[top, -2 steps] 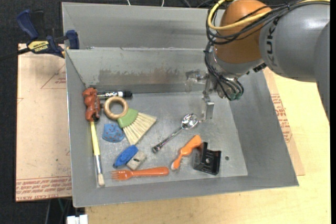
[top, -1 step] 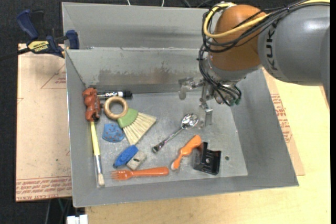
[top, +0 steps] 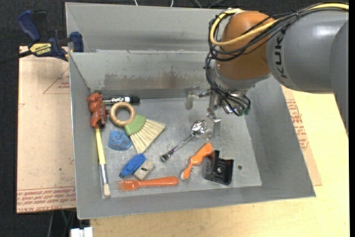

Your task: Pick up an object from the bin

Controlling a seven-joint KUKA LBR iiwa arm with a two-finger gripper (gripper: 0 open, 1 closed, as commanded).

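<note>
My gripper (top: 215,111) hangs low over the middle of the bin, right of centre, under the arm's orange cover. Just below and left of it lies a metal spoon (top: 186,142), its bowl up against the gripper's lower end and its handle running down-left. Whether the gripper touches the spoon I cannot tell. An orange plastic scoop (top: 197,159) lies a little further toward the front, with a black boxy clip (top: 220,170) beside it on the right.
An orange fork (top: 148,181) lies along the front. On the left are a green-handled brush (top: 141,130), a wooden ring (top: 122,114), two blue pieces (top: 118,140), a black marker (top: 119,100), a red figure (top: 97,110) and a long yellow-handled brush (top: 101,164).
</note>
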